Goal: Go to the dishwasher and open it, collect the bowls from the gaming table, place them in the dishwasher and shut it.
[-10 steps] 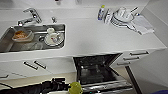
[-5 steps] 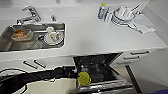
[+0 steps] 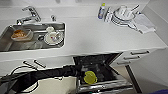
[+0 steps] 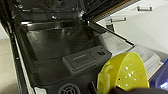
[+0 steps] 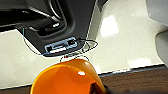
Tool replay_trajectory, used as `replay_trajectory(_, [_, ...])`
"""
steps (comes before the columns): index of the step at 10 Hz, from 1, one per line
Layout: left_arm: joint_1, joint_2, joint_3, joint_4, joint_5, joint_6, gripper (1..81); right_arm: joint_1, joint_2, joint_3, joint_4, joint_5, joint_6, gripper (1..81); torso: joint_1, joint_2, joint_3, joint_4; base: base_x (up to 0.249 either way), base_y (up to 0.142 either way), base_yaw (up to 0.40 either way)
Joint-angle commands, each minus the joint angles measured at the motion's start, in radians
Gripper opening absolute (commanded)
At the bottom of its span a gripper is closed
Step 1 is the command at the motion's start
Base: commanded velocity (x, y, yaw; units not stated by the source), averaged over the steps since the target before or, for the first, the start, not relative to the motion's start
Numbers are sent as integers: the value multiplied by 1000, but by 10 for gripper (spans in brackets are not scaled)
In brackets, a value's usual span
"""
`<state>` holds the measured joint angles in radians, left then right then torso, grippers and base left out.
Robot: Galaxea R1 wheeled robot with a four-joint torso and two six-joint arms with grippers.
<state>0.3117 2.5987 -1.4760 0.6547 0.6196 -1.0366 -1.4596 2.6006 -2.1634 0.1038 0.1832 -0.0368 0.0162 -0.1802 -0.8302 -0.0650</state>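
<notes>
The dishwasher (image 3: 100,63) stands open under the white counter, its door (image 3: 105,86) folded down and its inside dark. My left arm reaches in from the left, and the left gripper (image 3: 84,76) holds a yellow-green bowl (image 3: 90,77) just above the door. In the left wrist view that bowl (image 4: 125,72) hangs over the door's inner face, beside the grey detergent box (image 4: 85,58). In the right wrist view an orange bowl (image 5: 67,77) sits in my right gripper (image 5: 100,88) above the pale floor. The gaming table is out of view.
A steel sink (image 3: 7,45) with a plate and dishes lies at the left, a tap (image 3: 30,13) behind it. White dishes (image 3: 123,15), a bottle (image 3: 101,10) and a cloth (image 3: 145,23) stand at the back right. White drawers (image 3: 138,53) flank the dishwasher.
My left arm has carried the yellow-green bowl to the right, from beside the dishwasher's left edge to above the open door.
</notes>
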Motion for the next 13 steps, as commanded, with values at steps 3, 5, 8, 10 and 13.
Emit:
replay_trajectory(3, [-118,139,-162,-4,-243,-66,10,-25,-23,11,-6,-83,1,10,0,0,0,0,0,0,0])
replay_trajectory(5, [-119,208,-240,-4,-297,-68,10,-26,-20,10,-6,-83,3,10,0,0,0,0,0,0,0])
replay_trajectory(8, [-116,265,-297,-4,-285,-68,811,-23,-17,11,-6,-83,5,10,0,0,0,0,0,0,0])
replay_trajectory(10, [-89,220,-247,-3,-282,-62,811,-5,-36,52,-3,-83,5,10,0,0,0,0,0,0,0])
replay_trajectory(13, [37,-135,90,95,-282,-23,811,37,-234,350,-6,-85,3,10,0,1,0,0,0,0,0])
